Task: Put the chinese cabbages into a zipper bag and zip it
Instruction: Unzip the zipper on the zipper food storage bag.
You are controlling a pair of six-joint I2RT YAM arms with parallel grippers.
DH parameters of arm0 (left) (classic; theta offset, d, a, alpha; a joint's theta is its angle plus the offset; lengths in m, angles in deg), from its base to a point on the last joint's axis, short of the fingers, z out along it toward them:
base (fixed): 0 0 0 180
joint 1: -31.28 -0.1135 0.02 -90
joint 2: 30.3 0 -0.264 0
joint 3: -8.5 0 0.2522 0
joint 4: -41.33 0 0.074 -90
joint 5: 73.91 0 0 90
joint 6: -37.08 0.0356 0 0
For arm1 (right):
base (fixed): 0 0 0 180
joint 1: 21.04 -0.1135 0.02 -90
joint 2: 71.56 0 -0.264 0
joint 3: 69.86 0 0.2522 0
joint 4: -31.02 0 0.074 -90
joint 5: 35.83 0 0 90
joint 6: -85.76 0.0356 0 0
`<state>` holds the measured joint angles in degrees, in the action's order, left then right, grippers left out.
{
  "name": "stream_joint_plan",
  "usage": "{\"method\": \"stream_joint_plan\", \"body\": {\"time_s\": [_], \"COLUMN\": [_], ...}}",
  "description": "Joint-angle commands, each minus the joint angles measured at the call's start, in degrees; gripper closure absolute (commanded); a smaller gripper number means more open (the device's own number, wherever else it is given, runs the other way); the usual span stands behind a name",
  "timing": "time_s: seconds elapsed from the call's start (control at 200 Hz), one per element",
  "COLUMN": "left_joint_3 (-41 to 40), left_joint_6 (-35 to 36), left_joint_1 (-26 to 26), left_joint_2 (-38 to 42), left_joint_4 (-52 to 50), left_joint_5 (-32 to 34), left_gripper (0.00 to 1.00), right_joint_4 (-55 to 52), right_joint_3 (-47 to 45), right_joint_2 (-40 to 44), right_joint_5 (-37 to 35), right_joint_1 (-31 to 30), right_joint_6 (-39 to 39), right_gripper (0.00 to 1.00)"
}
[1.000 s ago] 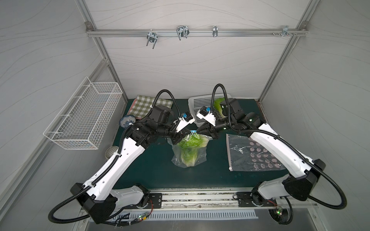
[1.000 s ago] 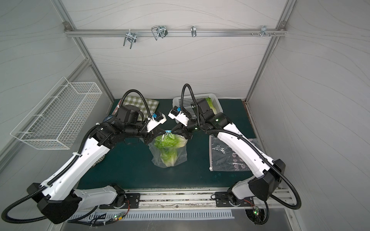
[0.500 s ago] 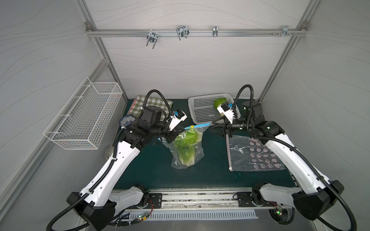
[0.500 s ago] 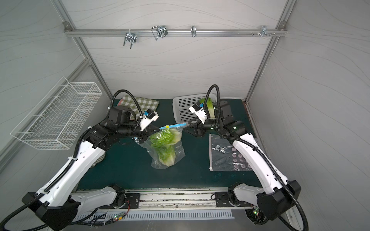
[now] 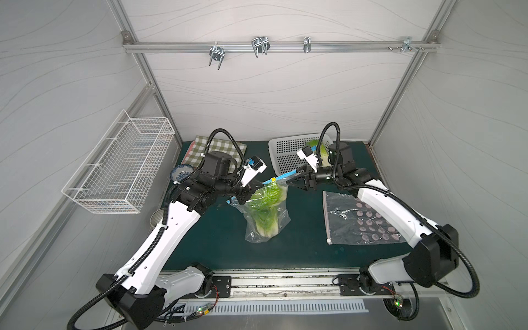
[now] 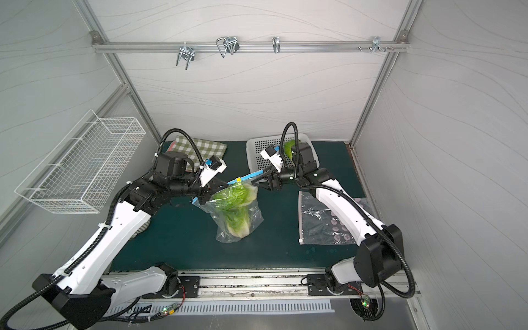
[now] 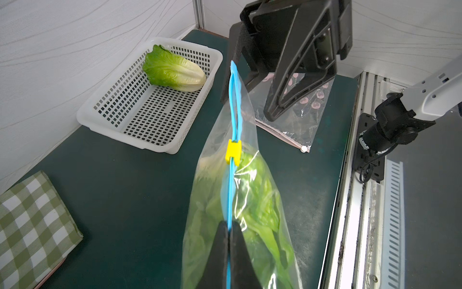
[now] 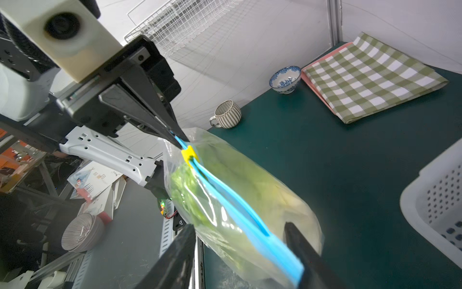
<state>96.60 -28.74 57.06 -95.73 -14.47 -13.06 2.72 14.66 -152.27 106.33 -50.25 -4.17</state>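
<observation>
Over green surface point(image 7: 140, 200), left fingers point(image 7: 217, 252) clamp zipper bag's point(image 5: 267, 217) strip point(image 7: 228, 200); right fingers point(image 8: 172, 262) gape empty and should grip the strip's free end squarely.

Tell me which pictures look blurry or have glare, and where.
Right wrist view: the right claw is out of focus close to the lens, and the wire basket behind looks smeared. Left wrist view: sharp on the chinese cabbage in the white basket. Both top views: glare streaks on the flat spotted bag.
</observation>
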Motion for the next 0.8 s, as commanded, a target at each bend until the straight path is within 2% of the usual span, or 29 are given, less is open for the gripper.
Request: {"method": "stream_joint_plan", "body": {"time_s": [0.0, 0.075, 0.165, 0.28, 0.415, 0.435, 0.52, 0.565, 0.635, 0.795], "left_joint_3": [0.79, 0.84, 0.89, 0.91, 2.49, 3.07, 6.07, 7.96, 9.77, 12.17], "left_joint_6": [0.4, 0.26, 0.18, -0.08, -1.3, -1.63, -2.28, -2.32, -4.18, -3.03], "left_joint_1": [-0.29, -0.38, -0.47, -0.73, -0.91, -0.91, -0.92, -0.91, -0.54, 0.32], "left_joint_2": [0.21, 0.13, 0.1, 0.23, 0.06, 0.0, -0.82, -1.98, -4.2, -8.24], "left_joint_4": [2.67, 2.61, 2.77, 2.78, 1.71, 1.27, -1.74, -3.03, -2.81, -3.54], "left_joint_5": [-1.14, -1.4, -1.35, -1.26, -1.25, -1.18, -3.49, -5.61, -8.16, -7.78], "left_gripper": [1.0, 1.0, 1.0, 1.0, 1.0, 0.98, 0.73, 0.66, 0.61, 0.59], "right_joint_4": [2.78, 2.69, 2.0, 3.13, 3.84, 3.53, 1.75, 1.06, 0.3, -0.81], "right_joint_3": [0.54, 1.01, 2.07, 2.1, 1.91, 1.99, 3.02, 3.46, 4.26, 5.96], "right_joint_2": [1.0, 0.6, -0.3, -0.13, 0.92, 1.03, 1.41, 1.35, 1.39, 0.65], "right_joint_5": [2.25, 2.18, 3.52, 3.74, 3.65, 3.61, 3.05, 2.86, 2.36, 2.15], "right_joint_1": [-0.09, -0.06, -0.01, -0.09, -0.07, -0.14, -0.31, -0.61, -1.25, -2.2], "right_joint_6": [-1.72, -2.12, -2.06, -0.97, -0.07, -0.14, -0.89, -1.33, -1.82, -2.54], "right_gripper": [0.44, 0.47, 0.59, 0.8, 0.95, 0.95, 0.98, 0.98, 0.99, 0.99]}}
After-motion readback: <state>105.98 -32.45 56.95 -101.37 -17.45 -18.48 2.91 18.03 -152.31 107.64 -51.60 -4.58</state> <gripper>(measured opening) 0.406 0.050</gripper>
